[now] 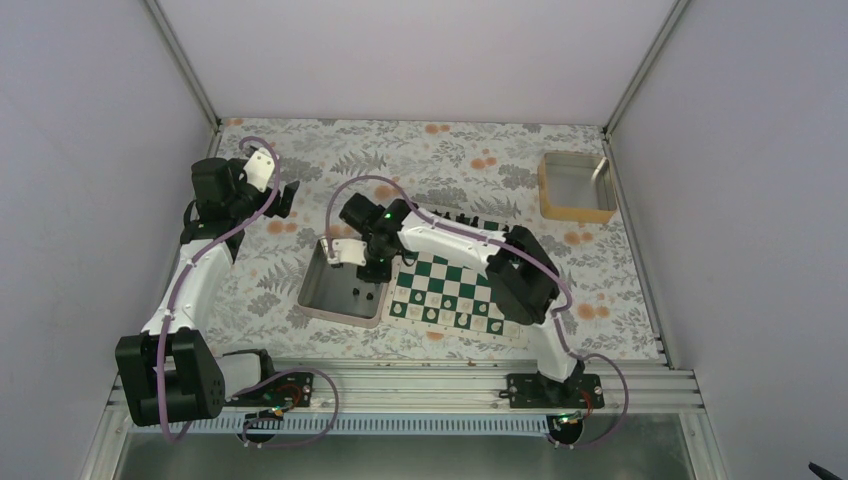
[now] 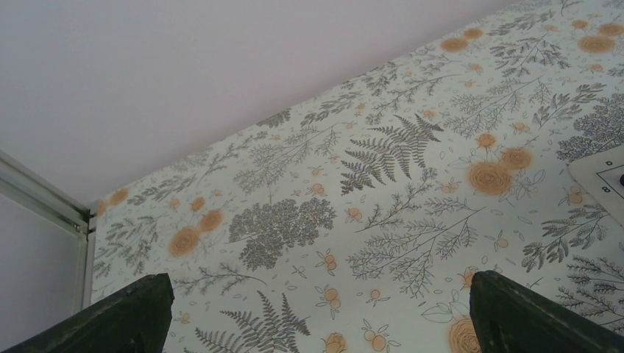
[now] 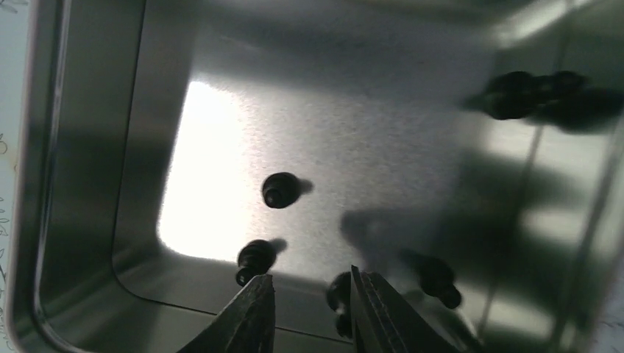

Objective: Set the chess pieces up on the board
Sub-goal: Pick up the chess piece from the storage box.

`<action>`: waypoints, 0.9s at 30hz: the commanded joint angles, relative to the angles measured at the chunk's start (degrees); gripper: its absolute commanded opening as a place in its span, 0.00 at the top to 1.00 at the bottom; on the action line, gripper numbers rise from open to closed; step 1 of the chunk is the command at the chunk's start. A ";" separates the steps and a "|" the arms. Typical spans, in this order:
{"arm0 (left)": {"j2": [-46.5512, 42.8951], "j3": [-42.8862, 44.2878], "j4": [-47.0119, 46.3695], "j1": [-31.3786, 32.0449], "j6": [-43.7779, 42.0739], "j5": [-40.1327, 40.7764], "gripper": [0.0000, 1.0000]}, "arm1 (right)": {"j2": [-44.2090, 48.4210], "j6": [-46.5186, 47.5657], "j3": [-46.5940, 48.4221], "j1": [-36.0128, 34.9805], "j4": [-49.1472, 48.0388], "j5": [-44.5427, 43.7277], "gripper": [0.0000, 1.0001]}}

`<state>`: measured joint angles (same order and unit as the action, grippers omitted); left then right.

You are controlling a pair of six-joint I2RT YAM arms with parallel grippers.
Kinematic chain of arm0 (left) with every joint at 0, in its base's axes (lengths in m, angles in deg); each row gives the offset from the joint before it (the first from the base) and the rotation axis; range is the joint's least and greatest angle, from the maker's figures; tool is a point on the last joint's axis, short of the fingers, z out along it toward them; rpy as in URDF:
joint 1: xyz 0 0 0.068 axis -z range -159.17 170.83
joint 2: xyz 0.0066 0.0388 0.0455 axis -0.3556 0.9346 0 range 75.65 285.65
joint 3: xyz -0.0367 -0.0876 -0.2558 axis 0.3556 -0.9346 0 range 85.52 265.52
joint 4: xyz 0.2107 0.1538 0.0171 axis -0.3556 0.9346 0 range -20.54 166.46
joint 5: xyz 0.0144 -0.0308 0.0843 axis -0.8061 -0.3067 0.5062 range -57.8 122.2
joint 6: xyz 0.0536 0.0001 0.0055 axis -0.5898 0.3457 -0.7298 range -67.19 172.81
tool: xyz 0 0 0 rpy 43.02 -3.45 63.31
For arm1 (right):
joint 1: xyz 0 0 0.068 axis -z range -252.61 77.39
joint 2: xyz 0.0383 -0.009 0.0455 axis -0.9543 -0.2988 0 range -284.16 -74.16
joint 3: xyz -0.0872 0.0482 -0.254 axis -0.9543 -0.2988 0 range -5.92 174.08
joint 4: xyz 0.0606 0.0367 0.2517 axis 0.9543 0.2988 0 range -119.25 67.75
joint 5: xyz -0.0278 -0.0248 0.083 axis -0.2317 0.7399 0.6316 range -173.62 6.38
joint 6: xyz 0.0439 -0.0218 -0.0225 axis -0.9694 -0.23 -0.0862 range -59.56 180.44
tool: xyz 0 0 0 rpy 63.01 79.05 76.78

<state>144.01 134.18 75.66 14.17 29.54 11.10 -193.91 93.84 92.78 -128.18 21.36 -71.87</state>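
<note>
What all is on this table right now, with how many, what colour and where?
tablecloth: one, pale floral, covering the table
board: one, green and white, centre
metal tray: one, silver, just left of the board
chess pieces: at least five, black, inside the tray
pale pieces: several, whitish, on the board's near rows
box: one, tan, far right corner
left gripper: one, black fingers, open, over bare cloth at left
right gripper: one, jaws apart, down in the tray over the pieces
</note>
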 commanded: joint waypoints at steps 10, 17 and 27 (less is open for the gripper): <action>-0.33 0.11 -0.09 -0.37 -0.55 -0.92 0.00 | -4.10 2.05 4.01 -4.20 3.54 3.66 0.69; -0.85 0.13 0.04 -0.38 -0.40 -0.51 0.00 | -5.42 2.12 4.32 -4.46 1.81 2.73 0.65; -1.03 -0.06 -0.26 -0.38 -0.38 -0.56 0.00 | -6.41 2.05 3.69 -4.37 -0.75 -0.38 0.63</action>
<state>143.98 134.18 75.63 14.17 29.46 11.12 -199.48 95.31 96.03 -132.21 22.34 -70.82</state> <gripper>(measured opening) 0.999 0.369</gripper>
